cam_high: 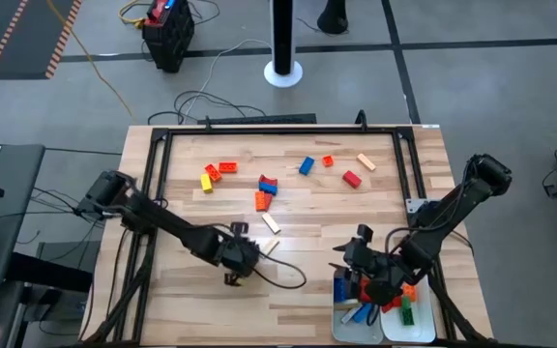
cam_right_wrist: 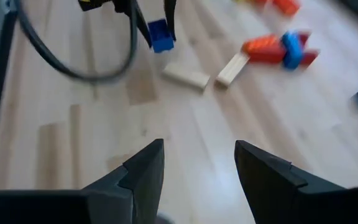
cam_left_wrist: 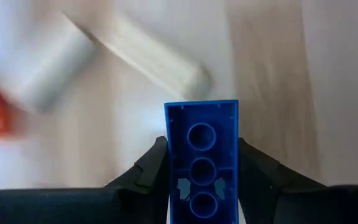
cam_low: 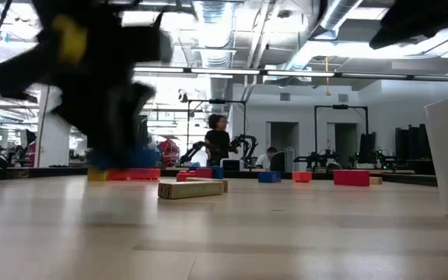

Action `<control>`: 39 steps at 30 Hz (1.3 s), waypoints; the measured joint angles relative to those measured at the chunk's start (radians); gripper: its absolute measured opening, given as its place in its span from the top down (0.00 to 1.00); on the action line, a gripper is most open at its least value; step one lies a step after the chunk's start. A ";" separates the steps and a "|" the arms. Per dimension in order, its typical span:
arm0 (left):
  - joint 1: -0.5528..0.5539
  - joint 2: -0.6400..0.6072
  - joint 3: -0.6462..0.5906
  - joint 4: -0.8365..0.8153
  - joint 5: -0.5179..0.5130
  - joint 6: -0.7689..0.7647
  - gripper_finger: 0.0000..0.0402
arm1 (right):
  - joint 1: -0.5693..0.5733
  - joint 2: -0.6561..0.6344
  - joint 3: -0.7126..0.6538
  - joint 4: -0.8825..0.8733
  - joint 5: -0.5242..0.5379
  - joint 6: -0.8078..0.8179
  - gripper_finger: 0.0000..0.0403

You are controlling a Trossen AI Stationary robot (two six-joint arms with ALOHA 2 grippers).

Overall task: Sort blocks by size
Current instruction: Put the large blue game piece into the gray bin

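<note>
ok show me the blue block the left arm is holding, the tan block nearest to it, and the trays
blue block [cam_left_wrist: 202, 155]: left wrist view, its hollow underside, between the tool's fingers.
tan block [cam_right_wrist: 187, 76]: right wrist view, its top face.
trays [cam_high: 346, 329]: high view, bare floor of the left-hand tray.

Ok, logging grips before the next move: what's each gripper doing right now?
Left gripper: shut on a blue plastic toy brick.
Right gripper: open, holding nothing.

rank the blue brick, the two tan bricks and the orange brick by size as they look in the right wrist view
1. Orange brick and the two tan bricks: they look about alike.
2. Blue brick: smallest, though partly hidden by the left fingers.
</note>
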 joint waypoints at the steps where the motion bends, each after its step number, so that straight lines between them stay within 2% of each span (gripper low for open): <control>1: 0.004 -0.023 0.001 0.019 -0.038 0.021 0.68 | 0.001 0.000 0.000 0.003 0.029 -0.013 0.45; 4: 0.017 -0.084 -0.007 0.118 -0.113 0.085 0.68 | 0.001 0.000 -0.002 0.040 0.127 -0.075 0.45; 7: 0.030 -0.139 -0.045 0.338 -0.123 0.170 0.66 | -0.010 0.000 -0.022 0.192 0.171 -0.221 0.45; 10: 0.042 -0.157 -0.097 0.563 -0.100 0.258 0.65 | -0.028 0.001 -0.050 0.408 0.173 -0.412 0.45; 13: 0.060 -0.149 -0.112 0.700 -0.047 0.295 0.64 | -0.051 0.001 -0.073 0.626 0.167 -0.607 0.45; 16: 0.074 -0.137 -0.110 0.809 0.000 0.310 0.64 | -0.085 0.001 -0.082 0.778 0.085 -0.758 0.44; 19: 0.075 -0.132 -0.111 0.884 0.038 0.323 0.64 | -0.131 0.010 -0.082 0.870 -0.042 -0.839 0.42; 21: 0.074 -0.135 -0.110 0.941 0.051 0.334 0.64 | -0.161 0.025 -0.082 0.921 -0.082 -0.874 0.41; 29: 0.074 -0.135 -0.110 1.001 0.052 0.328 0.64 | -0.203 0.136 -0.036 1.061 -0.091 -1.062 0.39; 39: 0.059 -0.135 -0.110 1.021 0.051 0.360 0.64 | -0.231 0.165 -0.012 1.075 -0.091 -1.042 0.39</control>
